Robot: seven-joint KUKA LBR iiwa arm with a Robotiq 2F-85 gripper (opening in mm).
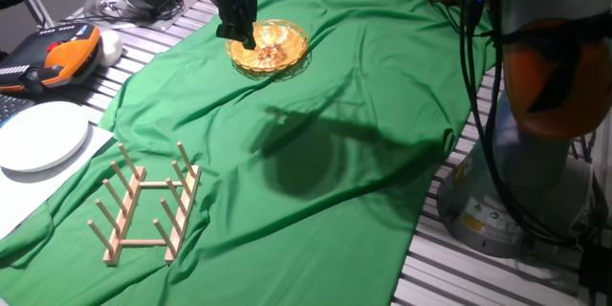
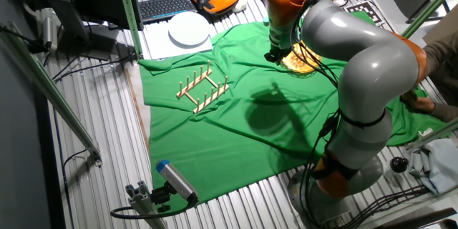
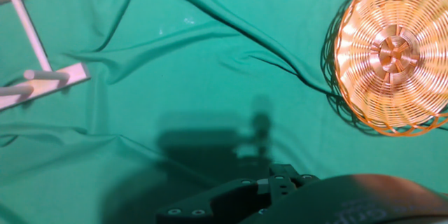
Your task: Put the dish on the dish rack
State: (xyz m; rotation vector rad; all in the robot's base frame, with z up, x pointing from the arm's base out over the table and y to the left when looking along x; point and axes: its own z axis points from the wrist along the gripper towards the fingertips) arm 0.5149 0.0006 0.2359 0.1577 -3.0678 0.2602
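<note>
1. Black two-finger gripper: poised at the near rim of the dish; the jaws are closed.
2. Golden-orange round woven wicker dish: lies flat on the cloth at the far end of the table, well apart from the rack.
3. Light natural-wood dish rack with upright pegs: stands on the cloth near its front corner.
4. Green cloth: wrinkled, covers the table.
5. Plain white round plate: lies beside the cloth, near the rack.
</note>
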